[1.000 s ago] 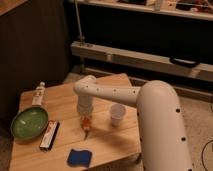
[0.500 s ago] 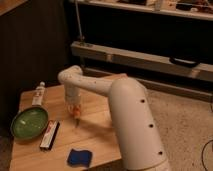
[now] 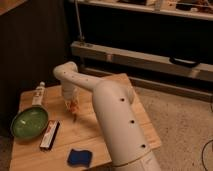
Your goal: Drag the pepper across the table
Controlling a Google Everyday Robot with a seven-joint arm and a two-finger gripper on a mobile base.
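The small orange-red pepper (image 3: 74, 108) sits at the tip of my gripper (image 3: 72, 103), low over the left-middle of the light-brown wooden table (image 3: 87, 131). The gripper points down from the white arm (image 3: 115, 115), which crosses the table from the right, and it is shut on the pepper. The arm hides the table's right part.
A green bowl (image 3: 29, 122) stands at the left edge. A small white bottle (image 3: 38, 93) lies behind it. A black and white box lies right of the bowl. A blue sponge (image 3: 80, 157) lies near the front edge. Dark shelving stands behind the table.
The gripper has moved left and toward the back of the table, with the pepper staying at its tip. The arm now covers the white cup seen earlier.
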